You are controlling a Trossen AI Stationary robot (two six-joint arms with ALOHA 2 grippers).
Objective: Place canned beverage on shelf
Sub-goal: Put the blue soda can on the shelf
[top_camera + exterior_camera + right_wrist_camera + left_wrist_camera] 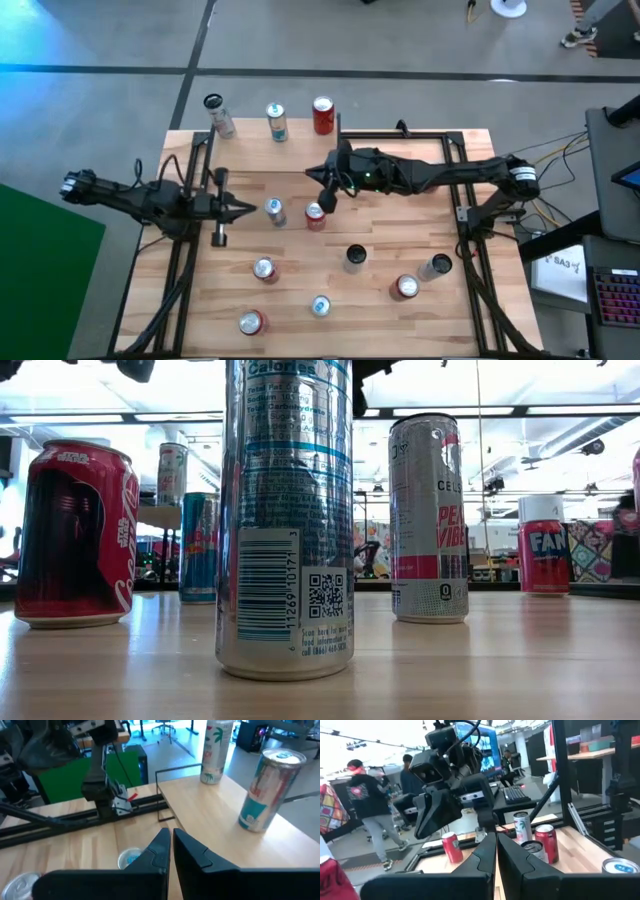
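Wooden shelf, three cans

The left arm reaches in level from the left edge of the high view, just below mid-height, and its left gripper points right with both fingers pressed together, nothing between them. The right arm comes in from the right edge, slightly above the picture's centre, stretching leftward and bending down at the wrist. The right gripper sits near the middle of the frame, tilted down and to the left, fingers shut tight with nothing between them.
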